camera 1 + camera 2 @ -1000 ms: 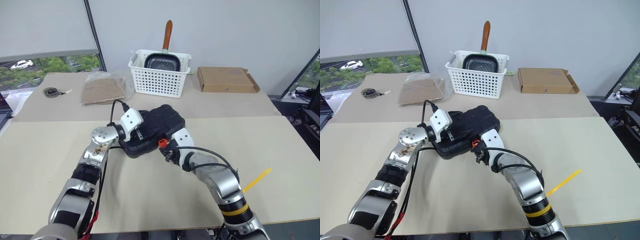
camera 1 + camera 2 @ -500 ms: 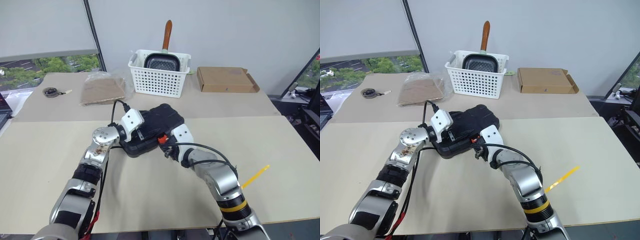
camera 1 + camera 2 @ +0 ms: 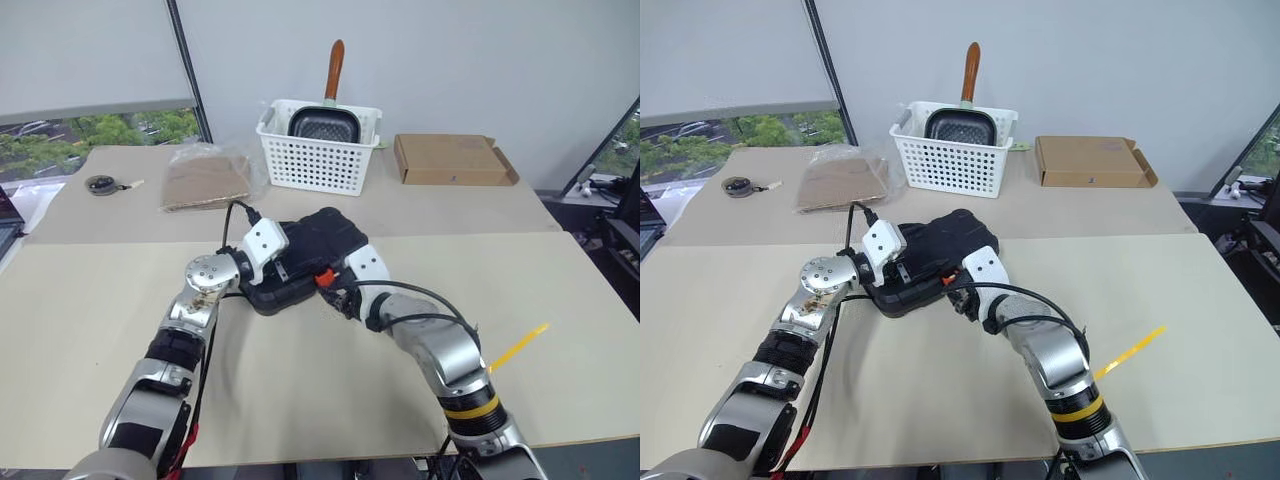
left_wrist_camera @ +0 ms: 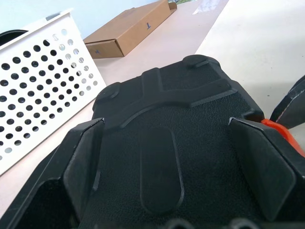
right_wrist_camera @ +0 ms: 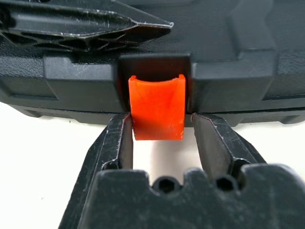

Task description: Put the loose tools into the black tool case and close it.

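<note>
From the head camera I see a beige desk [image 3: 90, 290] under a grey wall and window; the black tool case [image 3: 305, 255] lies closed mid-desk before the white basket [image 3: 320, 150]. In the left wrist view, the left end effector [image 4: 178, 167] is spread wide over the lid. In the right wrist view, the right end effector [image 5: 159, 143] is released, its fingers flanking the orange latch [image 5: 157, 107].

One case [image 3: 310, 255], one basket [image 3: 318, 150], one box [image 3: 452, 160]

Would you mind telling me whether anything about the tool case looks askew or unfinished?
The black tool case lies closed but skewed across the table seam. Its orange latch hangs down from its slot rather than sitting flush, between the right gripper's open fingers. Nothing looks spilled or damaged.
</note>
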